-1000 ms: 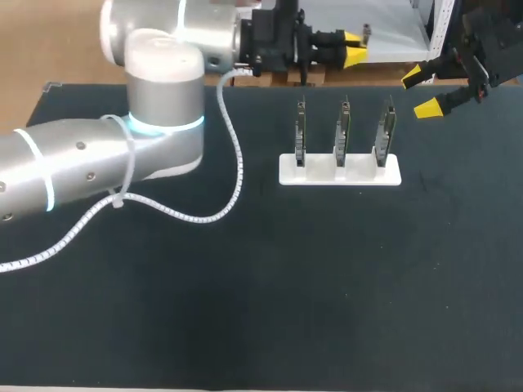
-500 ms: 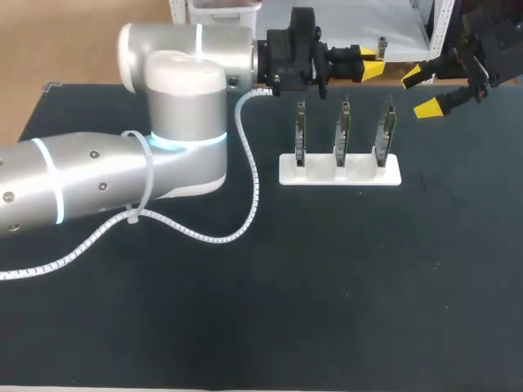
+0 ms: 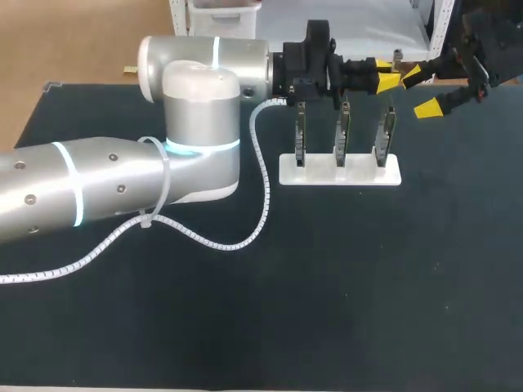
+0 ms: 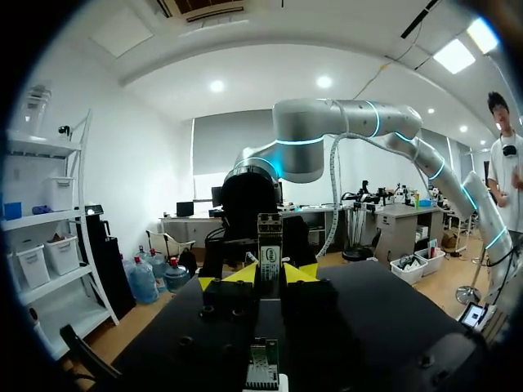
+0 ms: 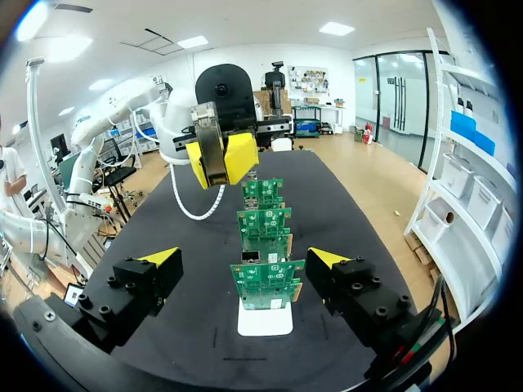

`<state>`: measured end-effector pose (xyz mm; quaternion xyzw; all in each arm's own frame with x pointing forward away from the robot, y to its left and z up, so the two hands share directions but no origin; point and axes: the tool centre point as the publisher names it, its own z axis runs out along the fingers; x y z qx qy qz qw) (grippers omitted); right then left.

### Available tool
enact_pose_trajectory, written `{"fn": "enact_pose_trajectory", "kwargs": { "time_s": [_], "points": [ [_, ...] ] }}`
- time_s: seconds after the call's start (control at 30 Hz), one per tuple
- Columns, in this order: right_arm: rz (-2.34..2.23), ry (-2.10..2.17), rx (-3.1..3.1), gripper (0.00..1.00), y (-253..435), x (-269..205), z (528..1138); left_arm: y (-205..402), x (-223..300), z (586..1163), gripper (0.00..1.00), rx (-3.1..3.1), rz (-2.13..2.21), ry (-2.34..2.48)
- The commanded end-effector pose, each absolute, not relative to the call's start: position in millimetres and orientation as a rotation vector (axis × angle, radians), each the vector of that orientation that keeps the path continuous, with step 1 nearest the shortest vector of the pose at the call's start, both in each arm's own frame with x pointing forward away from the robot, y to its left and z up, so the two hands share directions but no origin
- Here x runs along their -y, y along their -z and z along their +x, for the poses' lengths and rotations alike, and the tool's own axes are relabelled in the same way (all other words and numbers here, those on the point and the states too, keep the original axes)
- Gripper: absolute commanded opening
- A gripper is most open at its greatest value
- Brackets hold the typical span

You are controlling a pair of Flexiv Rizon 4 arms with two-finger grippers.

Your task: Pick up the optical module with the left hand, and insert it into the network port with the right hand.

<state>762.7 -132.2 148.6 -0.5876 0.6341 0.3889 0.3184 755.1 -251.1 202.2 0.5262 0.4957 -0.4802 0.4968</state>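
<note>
Listener: Surface first. What is it like?

Describer: Dark, matte surface [image 3: 343,286], filling most of the head view. One landmark sits on it toward the far side: a low, oblong white stand [image 3: 339,170].

Listener: What does the white stand carry?

Describer: Three green circuit boards [image 3: 343,131], upright in a row along its length and apart from one another. The network ports on them are too small to make out.

Listener: Where is the optical module?

Describer: Off the surface, in the air above the white stand. The left pincer [image 4: 263,273] pinches the optical module [image 4: 270,245] from both sides between its yellow tips, and the module stands upright. In the left wrist view, one board's top edge and a bit of the white stand lie directly beneath it. Which of the three boards that is, I cannot tell.

Listener: And the other pincer?

Describer: The right pincer [image 3: 421,91] is spread wide and holds nothing. It hangs raised off the white stand's right-hand end. In the right wrist view the boards line up one behind another ahead of it, and the left pincer shows above and to the left of them.

Listener: Anything else near the white stand?

Describer: The thick silver left arm [image 3: 122,175] stretches over the surface to the stand's left. A white coiled cable [image 3: 253,204] hangs from it, curving between the arm and the stand.
</note>
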Motion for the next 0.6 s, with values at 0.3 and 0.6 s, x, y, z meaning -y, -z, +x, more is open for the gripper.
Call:
{"fn": "enact_pose_trajectory", "kwargs": {
  "time_s": [0.3,0.6],
  "points": [
    [-1.546,-1.023,-1.666,1.0,-148.2,132.0,763.3,-196.1,259.1,761.5,0.0,-1.206,1.28,1.177],
    [-1.546,-1.023,-1.666,1.0,-148.2,132.0,763.3,-189.6,259.7,759.3,0.0,-1.226,1.279,1.18]
  ]
}}
